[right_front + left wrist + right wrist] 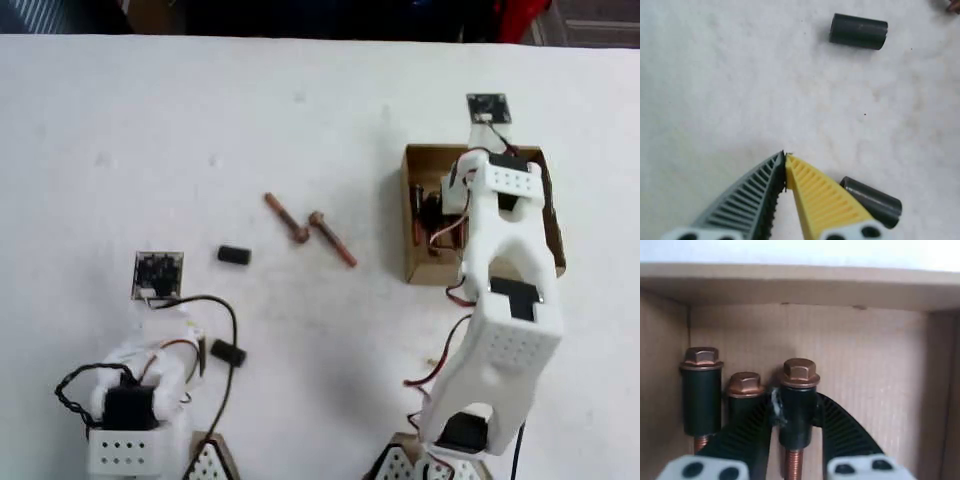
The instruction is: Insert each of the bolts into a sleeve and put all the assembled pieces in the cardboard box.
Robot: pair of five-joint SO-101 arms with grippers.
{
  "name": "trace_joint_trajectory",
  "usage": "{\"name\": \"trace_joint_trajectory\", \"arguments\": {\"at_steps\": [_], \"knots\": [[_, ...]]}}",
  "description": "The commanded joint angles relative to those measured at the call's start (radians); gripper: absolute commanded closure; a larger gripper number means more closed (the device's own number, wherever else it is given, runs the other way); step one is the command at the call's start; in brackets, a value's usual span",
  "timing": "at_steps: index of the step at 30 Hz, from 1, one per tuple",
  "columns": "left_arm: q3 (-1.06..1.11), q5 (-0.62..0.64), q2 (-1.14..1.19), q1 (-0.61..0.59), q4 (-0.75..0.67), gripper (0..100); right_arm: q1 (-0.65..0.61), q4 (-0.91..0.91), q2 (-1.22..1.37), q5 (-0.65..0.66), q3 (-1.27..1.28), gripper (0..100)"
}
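Table [300,120]: cardboard box [425,160] at 3 o'clock, right arm bent down into it, probably to set its load beside two finished pieces [701,390] already inside. Right tool [797,415] is part open, grasping an assembled piece [799,385] by the sleeve. Left tool [785,159] is clenched and empty at 8 o'clock, one of two loose sleeves [872,202] just beside it, likely waiting; two bolts [333,238] lie near centre.

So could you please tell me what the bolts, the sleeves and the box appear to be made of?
The bolts look like copper-coloured metal, possibly plated: reddish sheen on the heads. The sleeves seem to be matte black plastic or rubber: smooth, dull surface. The box is brown corrugated cardboard: fine ribbing.
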Motion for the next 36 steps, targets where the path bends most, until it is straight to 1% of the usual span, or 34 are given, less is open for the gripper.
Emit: {"name": "trace_joint_trajectory", "arguments": {"at_steps": [1,3,5,11,19,26,30,34,36], "knots": [[-0.002,-0.008,-0.008,-0.012,0.005,98,-0.041,0.042,0.024,0.075,-0.084,91.7],[-0.002,-0.008,-0.008,-0.012,0.005,98,-0.058,0.054,0.036,0.081,-0.087,86.3],[-0.002,-0.008,-0.007,-0.012,0.005,98,-0.067,0.054,0.035,0.086,-0.087,83.0],[-0.002,-0.008,-0.007,-0.012,0.003,98,-0.061,0.054,-0.038,0.084,-0.100,84.3],[-0.002,-0.008,-0.007,-0.015,0.003,98,-0.090,0.120,-0.263,0.080,-0.098,84.3],[-0.002,-0.008,-0.007,-0.110,0.003,98,-0.171,0.252,-0.430,0.078,-0.094,84.3],[-0.002,-0.008,-0.007,-0.143,0.003,98,-0.243,0.335,-0.504,0.078,-0.094,84.3],[-0.002,-0.008,-0.007,-0.236,0.003,98,-0.314,0.427,-0.570,0.078,-0.092,84.3],[-0.002,-0.008,-0.007,-0.263,0.003,98,-0.369,0.472,-0.585,0.078,-0.091,84.3]]}}
